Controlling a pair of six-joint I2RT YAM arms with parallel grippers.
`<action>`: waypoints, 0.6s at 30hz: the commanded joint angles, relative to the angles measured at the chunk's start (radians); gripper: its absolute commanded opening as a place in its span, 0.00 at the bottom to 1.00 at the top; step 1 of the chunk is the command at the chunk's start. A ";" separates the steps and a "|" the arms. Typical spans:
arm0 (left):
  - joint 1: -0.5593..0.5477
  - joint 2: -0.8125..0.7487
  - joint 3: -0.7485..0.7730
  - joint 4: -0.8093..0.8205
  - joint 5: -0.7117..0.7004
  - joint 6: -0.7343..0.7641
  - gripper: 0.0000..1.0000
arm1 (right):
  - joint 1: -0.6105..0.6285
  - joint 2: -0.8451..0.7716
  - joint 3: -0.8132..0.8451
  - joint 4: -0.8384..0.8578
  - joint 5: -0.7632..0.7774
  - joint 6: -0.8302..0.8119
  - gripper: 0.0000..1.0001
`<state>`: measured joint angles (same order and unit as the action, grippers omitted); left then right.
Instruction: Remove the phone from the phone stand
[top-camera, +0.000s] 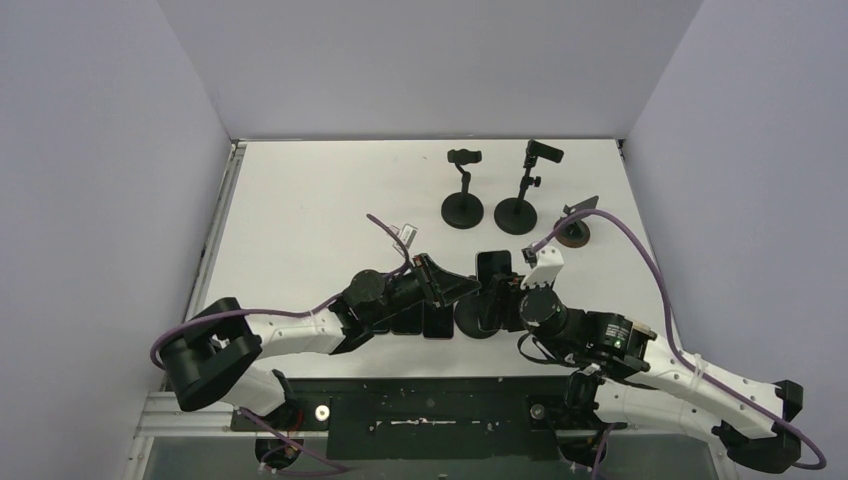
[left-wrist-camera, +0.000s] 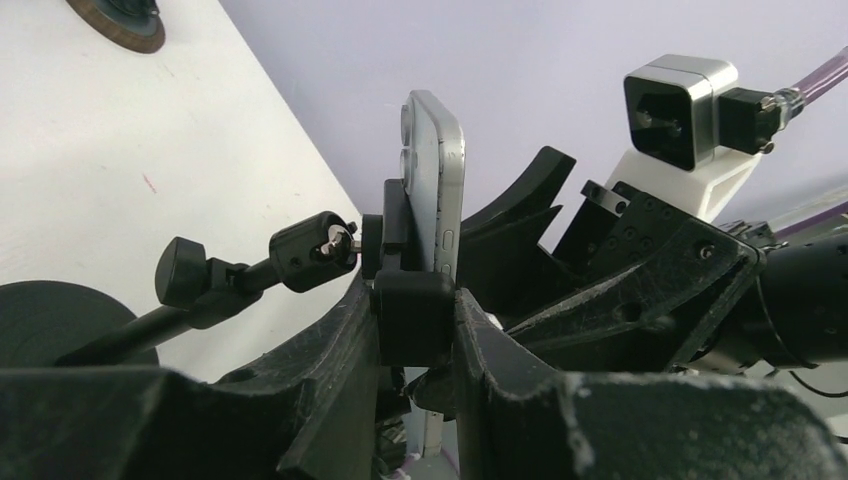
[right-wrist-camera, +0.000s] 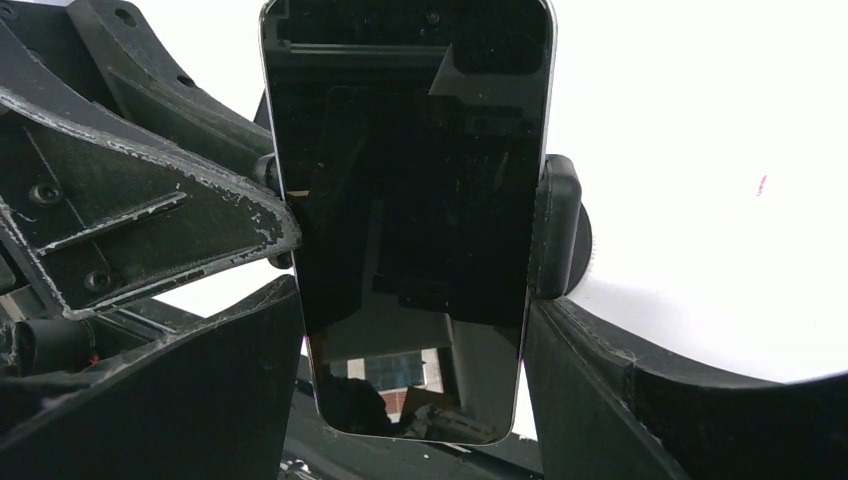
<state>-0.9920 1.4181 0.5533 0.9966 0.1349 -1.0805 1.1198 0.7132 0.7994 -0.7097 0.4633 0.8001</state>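
I am clenching my left gripper (left-wrist-camera: 415, 340) on the phone stand (left-wrist-camera: 310, 248) and flanking the phone (right-wrist-camera: 410, 200) with my right gripper (right-wrist-camera: 415, 340), whose grip I cannot tell, so the phone is sitting unremoved in the phone stand's clamp.

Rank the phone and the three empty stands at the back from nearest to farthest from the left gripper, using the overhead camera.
1. phone, in the phone stand that the left gripper grips, just to its right.
2. left black empty stand, straight behind.
3. middle black empty stand, behind and to the right.
4. small brown-based stand, farthest right.
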 joint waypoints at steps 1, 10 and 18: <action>0.036 0.025 -0.022 0.196 0.007 -0.089 0.00 | -0.018 -0.035 -0.016 -0.103 0.086 0.060 0.00; 0.038 0.084 -0.058 0.305 -0.009 -0.144 0.00 | -0.018 -0.105 -0.056 -0.035 0.039 0.021 0.00; 0.037 0.093 -0.066 0.293 -0.018 -0.133 0.00 | -0.018 -0.134 -0.071 0.058 -0.021 -0.055 0.00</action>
<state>-0.9844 1.5059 0.5026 1.2301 0.1665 -1.2015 1.1164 0.6109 0.7345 -0.6533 0.4217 0.7792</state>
